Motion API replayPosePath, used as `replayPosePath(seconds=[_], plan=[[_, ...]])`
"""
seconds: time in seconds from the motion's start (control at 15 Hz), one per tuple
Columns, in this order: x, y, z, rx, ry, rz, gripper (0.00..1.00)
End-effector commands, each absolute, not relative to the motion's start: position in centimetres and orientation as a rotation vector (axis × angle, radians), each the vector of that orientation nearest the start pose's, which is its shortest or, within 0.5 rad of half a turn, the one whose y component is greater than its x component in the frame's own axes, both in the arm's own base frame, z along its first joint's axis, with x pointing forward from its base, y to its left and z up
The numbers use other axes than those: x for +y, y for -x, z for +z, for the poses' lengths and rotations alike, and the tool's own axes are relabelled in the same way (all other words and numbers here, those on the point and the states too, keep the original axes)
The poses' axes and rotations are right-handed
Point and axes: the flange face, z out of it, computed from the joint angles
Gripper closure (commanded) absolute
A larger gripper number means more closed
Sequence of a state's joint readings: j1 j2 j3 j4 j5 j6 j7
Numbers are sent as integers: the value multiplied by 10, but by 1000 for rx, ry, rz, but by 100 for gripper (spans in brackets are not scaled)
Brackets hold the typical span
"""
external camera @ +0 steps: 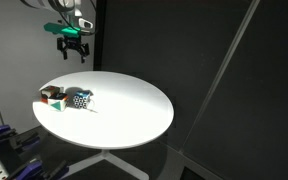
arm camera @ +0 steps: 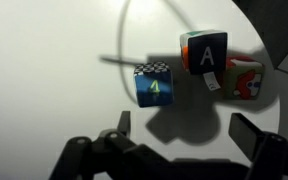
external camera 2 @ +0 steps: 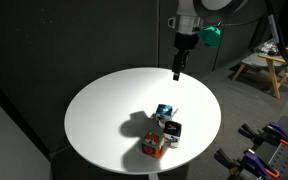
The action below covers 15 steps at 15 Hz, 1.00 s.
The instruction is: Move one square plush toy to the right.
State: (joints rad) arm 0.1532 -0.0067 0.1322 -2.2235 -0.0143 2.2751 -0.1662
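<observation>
Three soft cubes sit near one edge of the round white table (external camera: pixel 124 105). The square plush toy (arm camera: pixel 154 87) is blue with a black-and-white checkered face and a "4". It stands a little apart from the others and shows in both exterior views (external camera: pixel 80 99) (external camera 2: pixel 164 113). Beside it are a cube with an "A" (arm camera: pixel 204 55) and a red multicoloured cube (arm camera: pixel 246 80) (external camera 2: pixel 152 146). My gripper (external camera: pixel 74 47) (external camera 2: pixel 178 70) (arm camera: pixel 184 130) is open and empty. It hangs well above the table, with the toy just beyond its fingertips in the wrist view.
The table edge (arm camera: pixel 284 60) curves close behind the red cube. Dark wall panels stand around the table. A wooden chair (external camera 2: pixel 264 68) is on the floor beyond the table, and clamps are on a dark bench beside it.
</observation>
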Motion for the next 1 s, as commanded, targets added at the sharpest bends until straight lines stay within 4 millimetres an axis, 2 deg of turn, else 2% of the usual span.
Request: replayPosePath(seconds=[0.0, 0.47, 0.93], plan=[[152, -518, 362, -734, 3059, -166, 0], [154, -534, 305, -779, 3043, -197, 0], [153, -545, 266, -849, 3046, -117, 0]])
